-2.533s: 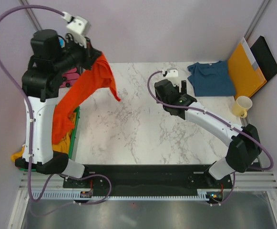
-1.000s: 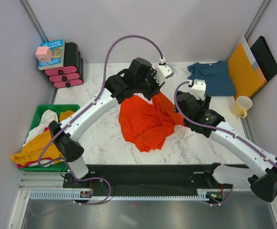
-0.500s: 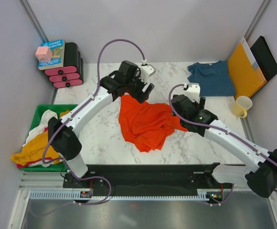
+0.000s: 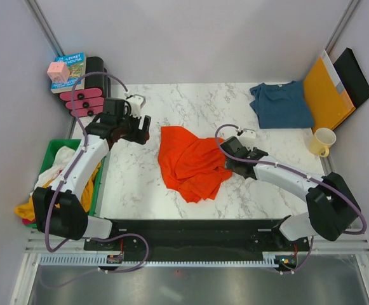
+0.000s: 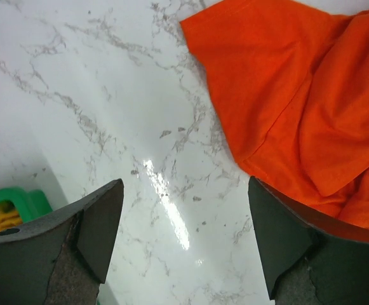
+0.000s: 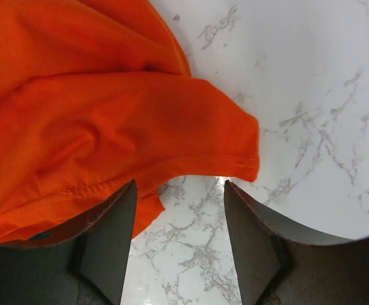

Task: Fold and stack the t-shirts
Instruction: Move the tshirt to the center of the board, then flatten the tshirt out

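White marble tabletop (image 4: 190, 105) holds the crumpled orange-red cotton t-shirt (image 4: 190, 164) at centre. Right gripper (image 4: 227, 162), jaws half-spread and empty, is nearer, at its 3 o'clock hem; left gripper (image 4: 141, 129), wide and empty, hangs at 10 o'clock.

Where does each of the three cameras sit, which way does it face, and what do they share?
Top camera: above and behind the arm bases, facing down on the table; shows both arms, the orange shirt and the blue shirt.
Left wrist camera: on the left arm, facing down past the open left gripper at bare table and the orange shirt's edge.
Right wrist camera: on the right arm, facing down past the right gripper at the orange shirt's hem.
Shared: all three show the orange shirt.
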Robot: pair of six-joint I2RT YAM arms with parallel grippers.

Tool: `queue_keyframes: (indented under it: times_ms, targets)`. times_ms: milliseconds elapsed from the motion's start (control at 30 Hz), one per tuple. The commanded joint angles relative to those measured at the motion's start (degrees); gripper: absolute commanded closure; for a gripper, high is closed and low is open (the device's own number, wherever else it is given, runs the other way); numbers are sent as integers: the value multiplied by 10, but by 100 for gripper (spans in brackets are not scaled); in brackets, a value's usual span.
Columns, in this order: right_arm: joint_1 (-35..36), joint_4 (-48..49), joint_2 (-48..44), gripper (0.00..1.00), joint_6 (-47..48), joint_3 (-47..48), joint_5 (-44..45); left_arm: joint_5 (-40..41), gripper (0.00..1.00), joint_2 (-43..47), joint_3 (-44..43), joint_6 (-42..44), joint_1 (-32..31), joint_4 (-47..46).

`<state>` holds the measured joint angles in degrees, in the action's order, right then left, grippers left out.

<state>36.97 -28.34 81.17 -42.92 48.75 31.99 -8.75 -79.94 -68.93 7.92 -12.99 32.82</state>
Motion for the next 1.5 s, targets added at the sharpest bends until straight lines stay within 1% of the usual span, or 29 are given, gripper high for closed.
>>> queue_keyframes:
  times_ms: [0, 100, 200, 433, 500, 567, 600, 633, 667, 767, 833, 933, 967, 1100, 1200, 1367, 1467]
  targets:
    - [3, 58, 5, 35, 2, 28, -39, -20, 14, 49, 45, -12, 24, -31]
    - [28, 79, 11, 35, 24, 48, -57, -22, 14, 66, 63, -12, 30, -35]
    - [42, 80, 37, 34, 35, 75, -61, -29, 15, 69, 72, -21, 30, -39]
    - [43, 83, 105, 35, 54, 108, -76, -38, 16, 68, 74, -27, 30, -38]
    - [43, 81, 116, 37, 50, 114, -75, -36, 16, 69, 75, -25, 30, -38]
    - [42, 79, 130, 45, 48, 117, -76, -33, 16, 69, 78, -22, 30, -37]
    - [42, 77, 133, 46, 46, 120, -76, -33, 16, 69, 80, -22, 31, -36]
    - [43, 74, 138, 52, 47, 121, -76, -33, 16, 70, 81, -22, 31, -37]
    - [43, 74, 139, 62, 46, 121, -76, -33, 16, 69, 85, -22, 31, -36]
    - [43, 73, 137, 66, 55, 124, -73, -34, 16, 71, 92, -24, 30, -37]
    - [43, 71, 132, 71, 57, 129, -68, -35, 16, 71, 95, -25, 31, -40]
    - [43, 63, 116, 95, 63, 142, -57, -36, 16, 69, 98, -26, 31, -43]
    - [44, 60, 111, 100, 64, 147, -50, -37, 16, 68, 98, -28, 31, -43]
    - [46, 36, 67, 100, 69, 176, -26, -42, 17, 56, 94, -33, 30, -46]
    - [47, 18, 30, 100, 74, 180, -8, -48, 17, 30, 91, -39, 30, -48]
    - [48, 0, -9, 100, 73, 154, -3, -74, 17, -42, 71, -43, 24, -44]
    - [47, -8, -21, 100, 64, 131, 2, -77, 17, -81, 62, -36, -2, -36]
